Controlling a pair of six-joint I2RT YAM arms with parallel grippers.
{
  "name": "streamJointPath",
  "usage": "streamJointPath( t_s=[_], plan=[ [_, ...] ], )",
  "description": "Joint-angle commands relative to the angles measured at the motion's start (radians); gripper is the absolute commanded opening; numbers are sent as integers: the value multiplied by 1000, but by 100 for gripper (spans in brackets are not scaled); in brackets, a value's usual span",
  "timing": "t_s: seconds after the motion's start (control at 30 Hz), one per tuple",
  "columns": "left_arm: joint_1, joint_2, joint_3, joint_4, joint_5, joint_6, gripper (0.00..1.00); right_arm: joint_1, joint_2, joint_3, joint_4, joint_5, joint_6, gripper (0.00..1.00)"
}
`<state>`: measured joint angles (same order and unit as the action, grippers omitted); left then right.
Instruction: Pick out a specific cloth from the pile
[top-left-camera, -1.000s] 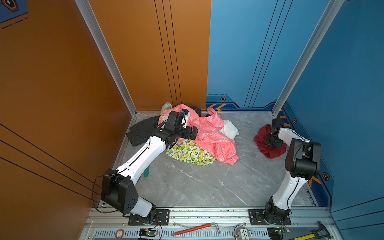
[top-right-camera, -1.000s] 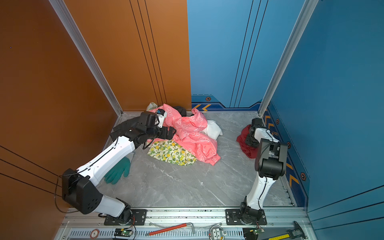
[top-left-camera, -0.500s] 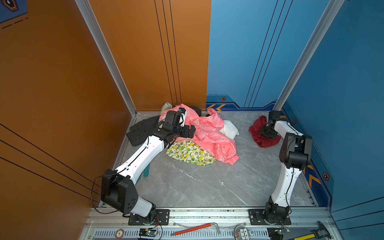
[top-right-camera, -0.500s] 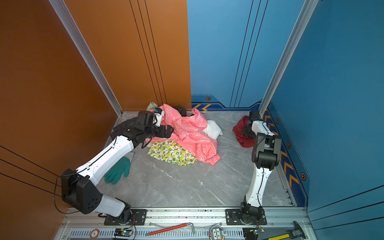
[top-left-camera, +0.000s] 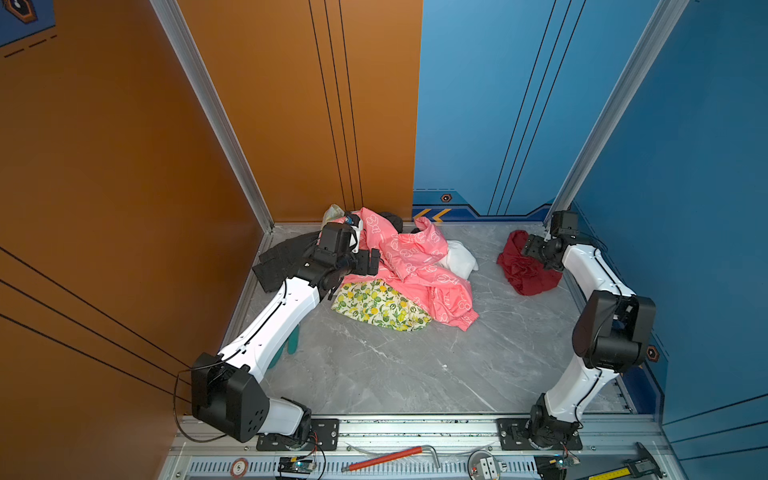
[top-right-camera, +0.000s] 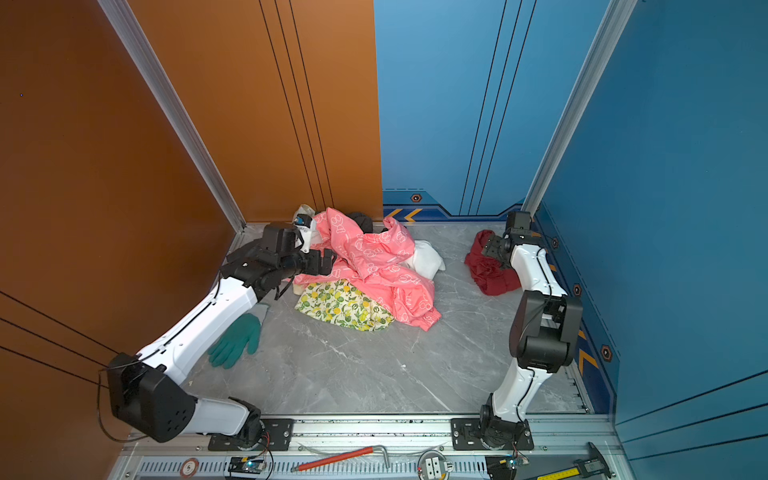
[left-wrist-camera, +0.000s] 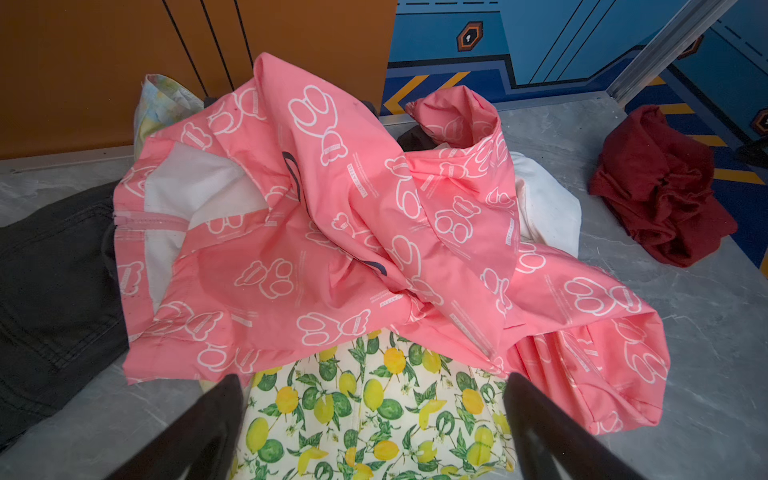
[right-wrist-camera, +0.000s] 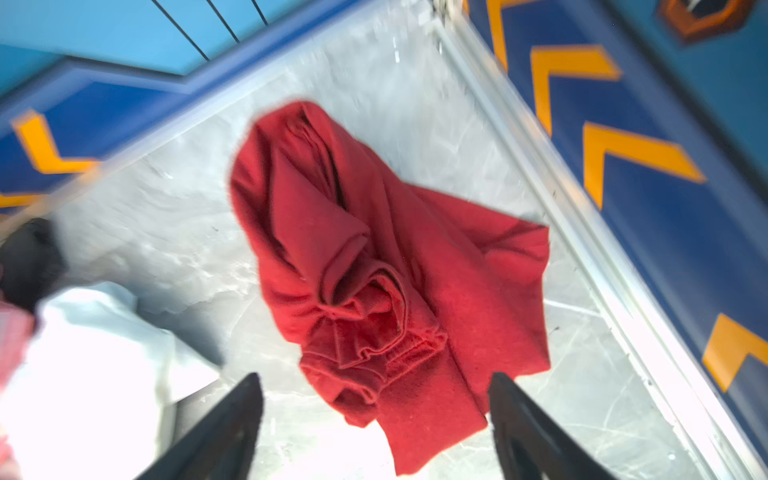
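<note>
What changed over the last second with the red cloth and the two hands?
The right hand dragged the dark red cloth a little toward the back, then opened and let it go. The cloth now lies loose on the grey surface, apart from the pile. The left hand stayed open at the pile's edge, and the pile itself looks unchanged.

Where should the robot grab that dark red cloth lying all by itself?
Pinch the raised bunch of folds in the middle of the dark red cloth, coming straight down from above. Its edges lie flat on the floor, so they are probably hard to pinch; the bunch sticks up.
</note>
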<state>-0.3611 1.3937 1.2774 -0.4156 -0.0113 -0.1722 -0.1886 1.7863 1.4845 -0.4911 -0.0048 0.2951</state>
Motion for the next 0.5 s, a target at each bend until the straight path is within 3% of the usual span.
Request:
streamJointPath(
  t_s=[0.0,0.2,0.47],
  plan=[
    [22,-53,-44,-8,-56,11,98,3,-90,-83,100,-38,1,89],
    [108,-127,-173,88,-166,-27,98,18,-304,-310,315,-56,-50,100],
    [266,-190,-474,476,-213,42,98,77,-549,-695,644,22,-138,100]
  ],
)
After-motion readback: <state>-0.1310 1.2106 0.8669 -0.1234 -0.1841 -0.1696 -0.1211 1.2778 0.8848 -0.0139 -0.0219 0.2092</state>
